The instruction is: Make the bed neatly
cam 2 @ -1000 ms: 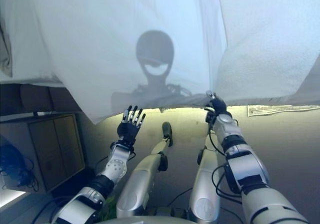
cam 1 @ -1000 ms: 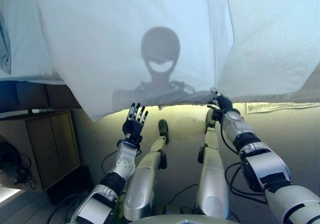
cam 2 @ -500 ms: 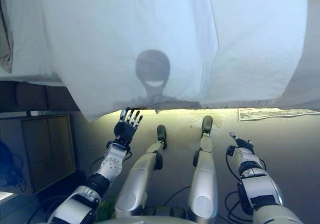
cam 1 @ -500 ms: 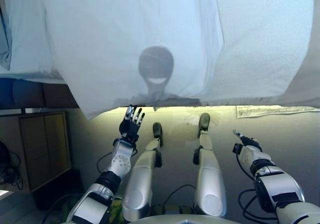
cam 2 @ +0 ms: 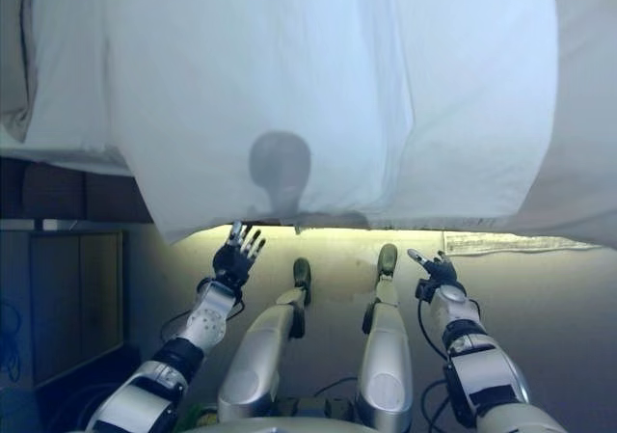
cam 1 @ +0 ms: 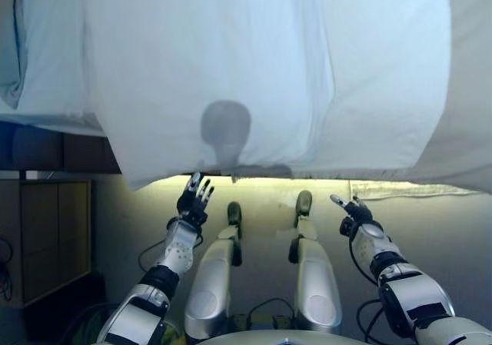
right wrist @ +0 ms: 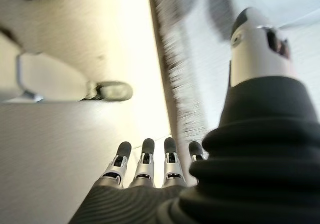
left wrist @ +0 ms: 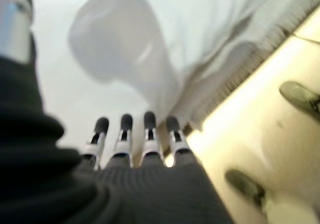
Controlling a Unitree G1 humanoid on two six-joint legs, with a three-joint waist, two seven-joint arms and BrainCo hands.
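Bed [cam 1: 31, 91] across the whole upper field, near edge running side to side. White sheet [cam 1: 231, 61] draped over that edge, lower hem hanging free above the floor [cam 1: 430, 230], with a fold line descending near mid-right. Second, rougher white cover [cam 1: 469, 84] showing at far right, hanging somewhat lower. Wooden cabinet [cam 1: 46, 237] below the bed at far left, well apart from both hands.

Left hand [cam 1: 192, 200] raised, palm toward the sheet, fingers straight and spread, holding nothing. Tips just beneath the hem, near it; contact not confirmed. Left wrist view: fingers [left wrist: 123, 134] straight in a row, hem directly ahead of them, cloth bunched beyond.

Right hand [cam 1: 352, 213] higher and farther out, fingers extended and relaxed, empty. Right wrist view: fingers [right wrist: 145, 159] straight, the frayed-looking hem running past them to one side, a clear gap between.

Key relation: sheet lies up and forward from both hands, hem's long axis running left to right across the front. Left hand the nearer of the two, almost under the hem; right hand clearly short of it.

Judgement: hanging edge not gripped by either hand; the next useful grasp probably falling to the left hand, reaching up and closing on the hem.
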